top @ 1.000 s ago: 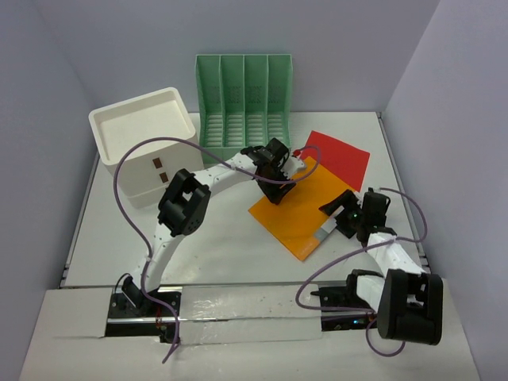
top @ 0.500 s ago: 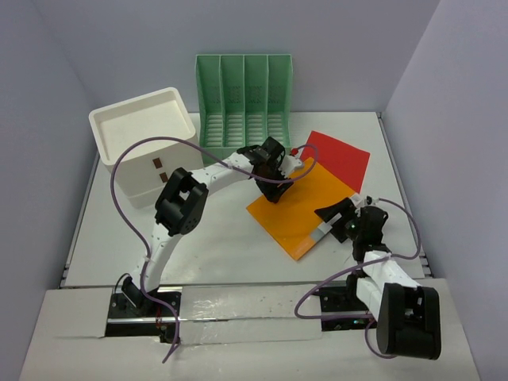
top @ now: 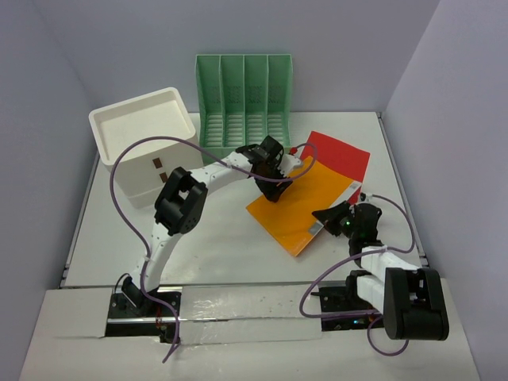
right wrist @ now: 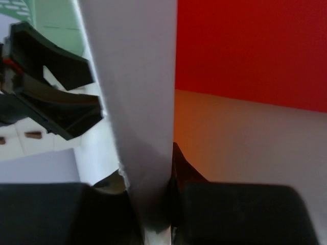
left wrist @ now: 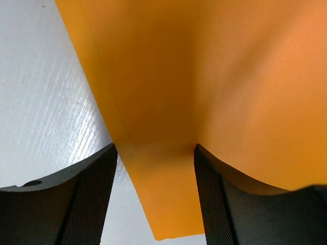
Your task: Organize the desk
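Broadly flat, smooth, matte white desk (top: 230,248)

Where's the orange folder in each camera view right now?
Top external: orange folder centre-right.
Left wrist: fills most of the frame.
Right wrist: white spine down the centre, left of the red sheet.
Shared landmark: left gripper, in all three.
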